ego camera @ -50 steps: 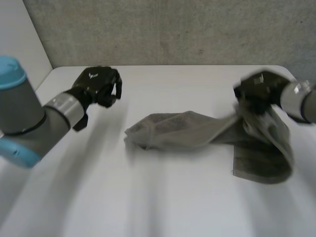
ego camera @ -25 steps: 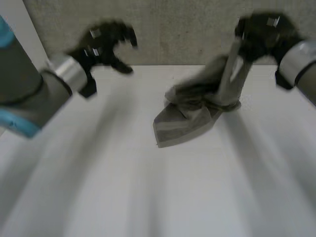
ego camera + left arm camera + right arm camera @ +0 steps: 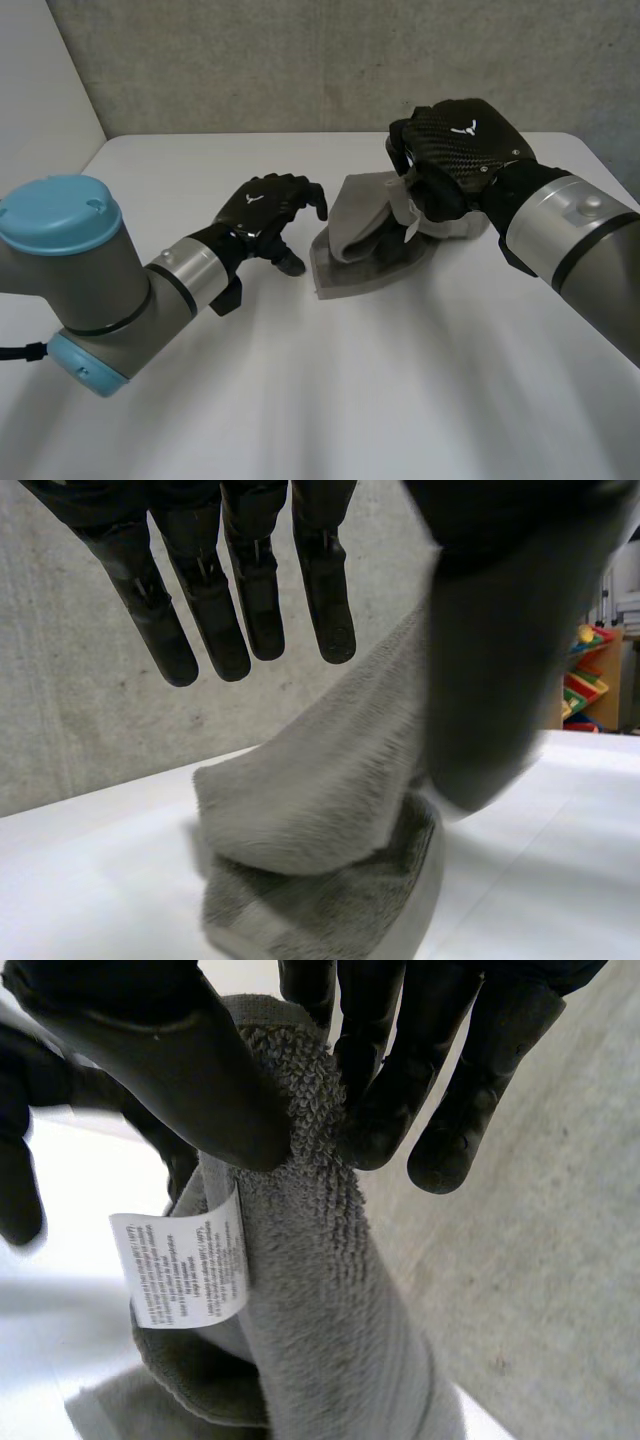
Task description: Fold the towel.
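The towel (image 3: 352,225) lies bunched in a grey heap on the white table (image 3: 300,400), a little right of the middle and between the two hands. One end of it is lifted off the heap. The right hand (image 3: 460,150) has that raised end pinched between thumb and fingers, with the pile of the cloth squeezed tight in the grip. A white label (image 3: 185,1270) (printed, but too fine to read) hangs from the towel just under the thumb. From there the cloth drops in a thick roll to the folded mass below, which rests flat on the table. The left hand (image 3: 262,208) hovers just beside the heap's left edge, palm down. Its fingers are spread and bent in an open curve, with nothing in them. In its wrist view the fingertips hang above the towel, clear of it.
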`<move>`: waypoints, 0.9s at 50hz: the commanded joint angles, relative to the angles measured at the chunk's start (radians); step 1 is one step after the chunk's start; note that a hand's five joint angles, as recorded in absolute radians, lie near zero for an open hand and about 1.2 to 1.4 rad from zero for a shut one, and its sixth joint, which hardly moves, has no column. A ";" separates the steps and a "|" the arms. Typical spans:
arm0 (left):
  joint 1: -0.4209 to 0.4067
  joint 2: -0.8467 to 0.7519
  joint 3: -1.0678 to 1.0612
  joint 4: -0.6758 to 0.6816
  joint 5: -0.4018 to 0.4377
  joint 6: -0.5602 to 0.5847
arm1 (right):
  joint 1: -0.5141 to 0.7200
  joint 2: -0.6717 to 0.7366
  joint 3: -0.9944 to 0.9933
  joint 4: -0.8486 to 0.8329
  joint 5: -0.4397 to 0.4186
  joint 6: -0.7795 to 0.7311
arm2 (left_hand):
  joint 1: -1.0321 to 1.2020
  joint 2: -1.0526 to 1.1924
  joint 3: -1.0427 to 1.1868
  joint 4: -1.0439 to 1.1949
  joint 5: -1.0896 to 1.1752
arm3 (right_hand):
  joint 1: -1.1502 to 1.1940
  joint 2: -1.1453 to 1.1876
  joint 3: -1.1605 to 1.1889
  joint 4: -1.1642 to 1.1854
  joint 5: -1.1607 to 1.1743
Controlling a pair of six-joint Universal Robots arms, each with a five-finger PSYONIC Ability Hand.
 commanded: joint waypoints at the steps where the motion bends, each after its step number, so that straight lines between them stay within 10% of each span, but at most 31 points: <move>1: -0.044 -0.049 0.032 0.034 -0.053 -0.097 | 0.011 -0.125 0.024 -0.001 0.004 0.023 | -0.025 -0.037 -0.043 -0.043 -0.002 | 0.064 0.085 0.062 0.056 0.069; 35: -0.136 -0.121 0.055 0.262 -0.228 -0.397 | 0.062 -0.306 0.169 0.007 -0.014 0.129 | -0.005 -0.017 -0.022 -0.023 0.018 | 0.064 0.085 0.062 0.056 0.069; 38: -0.136 -0.124 0.056 0.271 -0.229 -0.394 | 0.082 -0.318 0.163 0.005 -0.011 0.135 | 0.174 0.162 0.157 0.157 0.197 | 0.064 0.085 0.062 0.056 0.069; 40: -0.141 -0.130 0.053 0.272 -0.228 -0.392 | 0.083 -0.324 0.162 0.005 -0.007 0.137 | 0.697 0.686 0.680 0.680 0.720 | 0.064 0.085 0.062 0.056 0.069; 45: -0.142 -0.145 0.043 0.271 -0.213 -0.392 | 0.068 -0.317 0.165 0.004 -0.004 0.137 | 0.855 0.843 0.838 0.837 0.878 | 0.064 0.085 0.062 0.056 0.069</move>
